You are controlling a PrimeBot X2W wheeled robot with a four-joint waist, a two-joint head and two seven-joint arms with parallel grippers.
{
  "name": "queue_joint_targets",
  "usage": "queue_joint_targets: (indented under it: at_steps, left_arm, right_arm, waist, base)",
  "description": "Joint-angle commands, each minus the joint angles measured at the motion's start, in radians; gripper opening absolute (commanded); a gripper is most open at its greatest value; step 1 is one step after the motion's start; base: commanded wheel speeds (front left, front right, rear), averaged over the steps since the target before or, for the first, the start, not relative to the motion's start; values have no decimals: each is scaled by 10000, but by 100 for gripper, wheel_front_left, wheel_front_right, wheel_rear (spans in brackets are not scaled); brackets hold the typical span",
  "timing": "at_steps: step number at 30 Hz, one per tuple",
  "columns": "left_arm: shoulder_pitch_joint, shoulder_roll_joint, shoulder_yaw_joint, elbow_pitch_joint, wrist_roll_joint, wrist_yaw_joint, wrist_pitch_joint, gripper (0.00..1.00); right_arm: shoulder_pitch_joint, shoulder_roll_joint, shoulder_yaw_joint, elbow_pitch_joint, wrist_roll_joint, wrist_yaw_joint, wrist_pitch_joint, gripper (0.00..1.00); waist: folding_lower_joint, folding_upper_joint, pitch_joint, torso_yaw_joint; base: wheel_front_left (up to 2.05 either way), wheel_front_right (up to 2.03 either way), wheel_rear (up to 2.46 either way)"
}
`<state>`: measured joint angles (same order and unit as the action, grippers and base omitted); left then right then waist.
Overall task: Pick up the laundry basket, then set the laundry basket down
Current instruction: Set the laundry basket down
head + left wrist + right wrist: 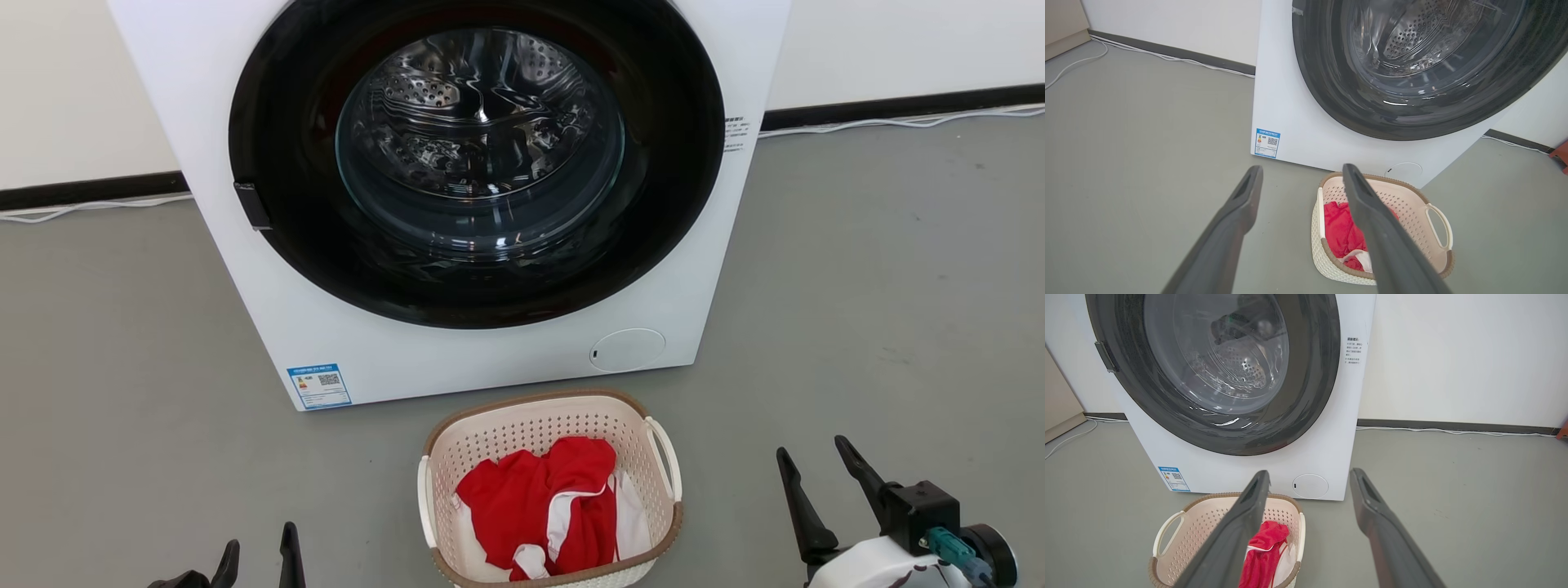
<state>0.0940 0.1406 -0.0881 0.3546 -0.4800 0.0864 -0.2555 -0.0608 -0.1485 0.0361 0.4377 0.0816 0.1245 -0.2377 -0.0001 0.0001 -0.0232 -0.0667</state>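
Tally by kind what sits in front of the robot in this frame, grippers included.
Washing machine: 1
Laundry basket: 1
Heap of red and white clothing in the basket: 1
Grippers: 2 (left gripper, right gripper, both open)
Total: 5

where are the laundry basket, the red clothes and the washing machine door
laundry basket (pixel 506 437), head view, perforated back wall
red clothes (pixel 522 498), head view, middle of the red fabric
washing machine door (pixel 480 139), head view, centre of the glass

Perforated cream plastic laundry basket (pixel 539 425), red cloth (pixel 547 498), glossy glass door (pixel 482 139), matt floor (pixel 857 286).
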Motion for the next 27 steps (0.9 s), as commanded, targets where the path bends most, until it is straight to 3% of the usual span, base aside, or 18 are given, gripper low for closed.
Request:
queue_joint_targets:
  at_steps: [1,27]
  left_arm:
    - [-415,98,344,-191,91,-77,-63,100]
    - [-462,130,400,-219,33,1,-63,100]
  right_arm:
    - [-154,-80,207,-246,25,62,-25,100]
    - [-211,-96,247,-221,68,62,-5,100]
  waist:
    - [1,-1,11,4]
    - [1,-1,12,19]
  base:
    - [0,0,0]
    - [0,0,0]
